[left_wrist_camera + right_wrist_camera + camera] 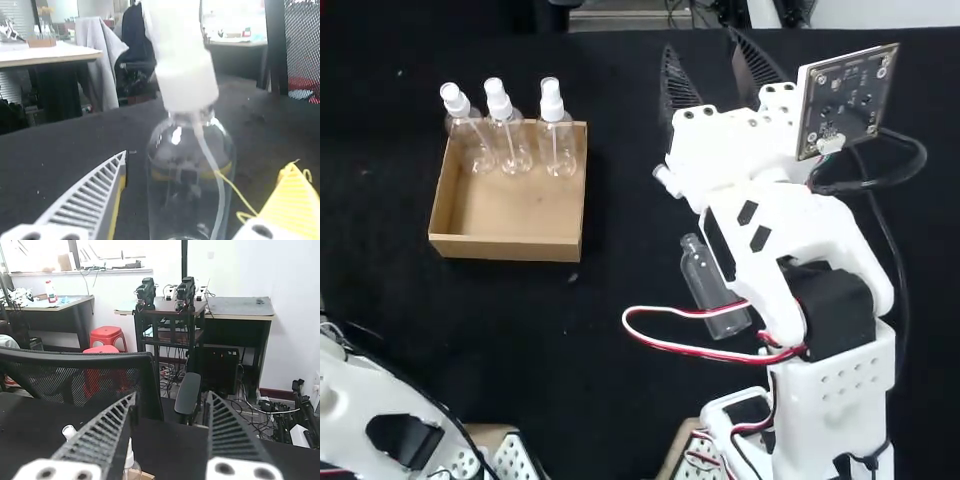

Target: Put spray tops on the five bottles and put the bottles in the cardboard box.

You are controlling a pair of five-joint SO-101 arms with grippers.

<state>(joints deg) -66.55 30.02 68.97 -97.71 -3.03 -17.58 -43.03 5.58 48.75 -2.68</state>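
Fingers of the left gripper (206,161) stand wide around a capped spray bottle (190,185) — closing off-centre could topple it. The right gripper (172,396) gapes empty, and the right arm (790,250) overhangs a capless bottle (713,290) lying near the middle of the tabletop (610,120) — a sweep could roll it.

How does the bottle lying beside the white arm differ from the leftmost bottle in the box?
The clear plastic lying bottle rests sideways on the black table; the leftmost bottle stands upright in the brown cardboard box. The lying bottle has no top; the leftmost bottle has a white spray top. Both are transparent.
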